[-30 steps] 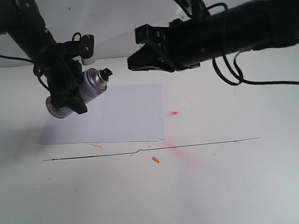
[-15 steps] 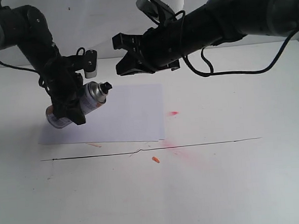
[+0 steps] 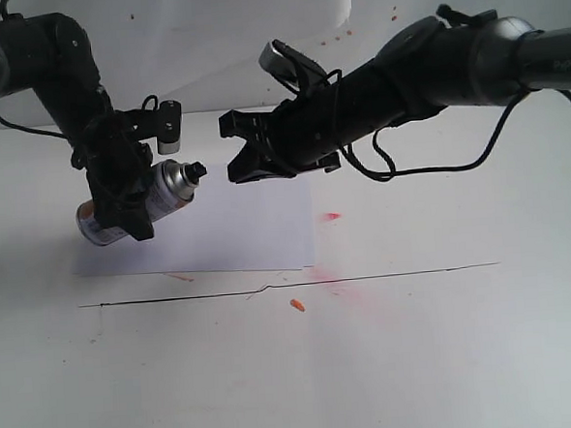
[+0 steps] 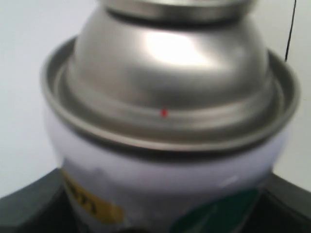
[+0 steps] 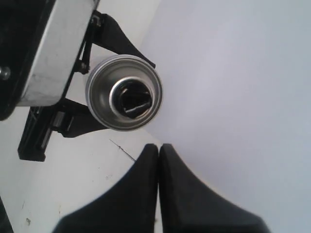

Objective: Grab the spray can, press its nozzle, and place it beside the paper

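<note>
Swung down and leftward since a second ago: right gripper [image 3: 235, 147], now facing the nozzle [image 3: 196, 169]. Clamped in left gripper [image 3: 130, 206], tilted over the paper's [image 3: 257, 221] left edge: spray can [image 3: 165, 184]. Shown by right wrist view: right fingertips pressed together, empty.

White table [image 3: 450, 359] meets a creased white backdrop [image 3: 216, 34]

A flat white tabletop [image 3: 421, 361] carries 1 thin black line [image 3: 386, 275] drawn across it. A small red paint blot [image 3: 331, 215] lies beyond the line, a faint pink haze [image 3: 358, 297] crosses it, and 1 tiny orange fleck [image 3: 297, 304] sits just on its near side. A creased white backdrop sheet [image 3: 227, 43] hangs behind.
</note>
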Robot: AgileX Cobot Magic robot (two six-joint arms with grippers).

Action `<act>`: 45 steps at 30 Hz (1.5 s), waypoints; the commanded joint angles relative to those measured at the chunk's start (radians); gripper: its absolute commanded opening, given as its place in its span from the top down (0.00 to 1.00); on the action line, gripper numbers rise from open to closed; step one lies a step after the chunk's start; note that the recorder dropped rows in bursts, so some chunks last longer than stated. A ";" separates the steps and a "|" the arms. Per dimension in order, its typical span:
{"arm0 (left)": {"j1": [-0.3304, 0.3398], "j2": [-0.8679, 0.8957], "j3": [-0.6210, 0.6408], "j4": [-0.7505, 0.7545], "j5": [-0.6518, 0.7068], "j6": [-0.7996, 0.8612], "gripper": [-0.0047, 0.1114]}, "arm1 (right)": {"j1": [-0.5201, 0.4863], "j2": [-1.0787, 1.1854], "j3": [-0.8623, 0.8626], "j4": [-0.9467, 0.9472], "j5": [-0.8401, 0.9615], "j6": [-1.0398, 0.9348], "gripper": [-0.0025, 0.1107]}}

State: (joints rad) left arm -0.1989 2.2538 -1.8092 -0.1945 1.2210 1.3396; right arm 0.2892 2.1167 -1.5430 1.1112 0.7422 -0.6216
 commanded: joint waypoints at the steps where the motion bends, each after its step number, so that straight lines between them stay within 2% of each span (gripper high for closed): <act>1: 0.002 -0.010 -0.012 -0.003 0.000 -0.009 0.96 | 0.001 -0.001 -0.006 0.068 0.001 -0.061 0.98; 29: 0.002 0.006 -0.012 -0.003 0.000 -0.009 0.96 | 0.001 0.101 -0.006 0.343 -0.020 -0.254 0.98; 45: 0.002 0.007 -0.012 -0.025 0.000 -0.009 0.96 | 0.011 0.105 -0.006 0.411 -0.017 -0.282 0.98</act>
State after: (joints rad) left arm -0.1989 2.2725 -1.8108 -0.1943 1.2210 1.3375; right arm 0.2915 2.2204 -1.5430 1.4984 0.7177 -0.8878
